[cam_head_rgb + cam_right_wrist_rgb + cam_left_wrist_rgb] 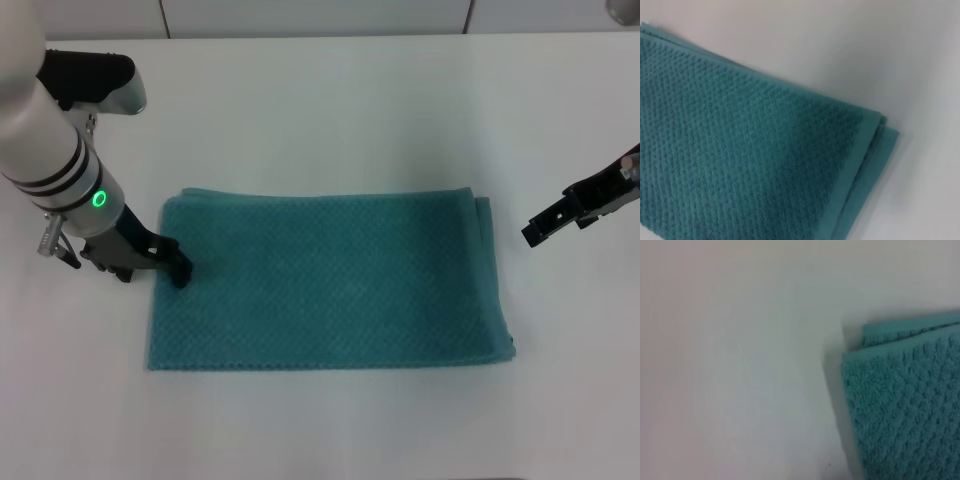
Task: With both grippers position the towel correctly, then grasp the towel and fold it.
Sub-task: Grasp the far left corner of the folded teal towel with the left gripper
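Towel (330,280): laid flat, layered, mid-bench (330,100). Left gripper (172,268) at its left edge; right gripper (530,235) apart, right. Jaws: left open; right, state not discernible. Both layers to be pinched squarely.

Teal waffle-weave towel (330,280) lies flat (folded, layered edges showing) on table.

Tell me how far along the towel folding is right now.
Early to midway. The teal towel lies flat and squared on the white table, already doubled: the wrist views show stacked layers at its edges. In hand: the left gripper is at the towel's left edge, while the right gripper hangs off the right edge, not touching. Left: grasping with both and folding.
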`<state>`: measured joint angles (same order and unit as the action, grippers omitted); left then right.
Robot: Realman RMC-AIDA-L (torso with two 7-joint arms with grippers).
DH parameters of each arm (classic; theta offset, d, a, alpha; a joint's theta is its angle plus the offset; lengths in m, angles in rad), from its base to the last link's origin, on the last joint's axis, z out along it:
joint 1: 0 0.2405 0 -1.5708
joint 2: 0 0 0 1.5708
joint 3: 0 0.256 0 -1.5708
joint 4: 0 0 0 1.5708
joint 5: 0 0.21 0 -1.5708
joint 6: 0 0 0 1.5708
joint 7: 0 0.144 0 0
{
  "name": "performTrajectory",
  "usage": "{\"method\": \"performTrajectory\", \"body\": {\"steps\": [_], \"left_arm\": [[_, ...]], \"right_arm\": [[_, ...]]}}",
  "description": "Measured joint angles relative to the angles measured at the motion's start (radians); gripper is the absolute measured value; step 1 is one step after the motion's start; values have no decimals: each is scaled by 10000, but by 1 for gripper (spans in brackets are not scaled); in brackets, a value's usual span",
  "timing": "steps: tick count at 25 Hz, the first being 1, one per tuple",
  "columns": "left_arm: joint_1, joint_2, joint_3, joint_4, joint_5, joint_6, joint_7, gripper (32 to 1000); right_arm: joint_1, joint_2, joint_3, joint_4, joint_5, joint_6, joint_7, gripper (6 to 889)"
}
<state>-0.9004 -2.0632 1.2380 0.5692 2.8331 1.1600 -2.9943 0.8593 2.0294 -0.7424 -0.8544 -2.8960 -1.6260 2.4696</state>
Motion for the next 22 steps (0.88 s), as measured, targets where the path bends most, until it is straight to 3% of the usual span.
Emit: {"method": "performTrajectory", "body": {"steps": [5,11,16,19,22], "left_arm": [[-8,0,0,0,-9,93,0,845],[-25,-1,1,31,-16,220,7,668],[-49,0,0,41,-13,282,12,454],[-58,0,-1,67,-13,341,14,207],[-61,0,-1,70,-13,362,15,136]], "right_arm": [[-1,0,0,0,-2,0,1,853],[-3,-10,0,-1,-2,0,0,852],[-3,-14,0,-11,-2,0,4,853],[-3,-22,0,-19,-2,0,14,852],[-3,-28,0,-16,-2,0,16,852]]}}
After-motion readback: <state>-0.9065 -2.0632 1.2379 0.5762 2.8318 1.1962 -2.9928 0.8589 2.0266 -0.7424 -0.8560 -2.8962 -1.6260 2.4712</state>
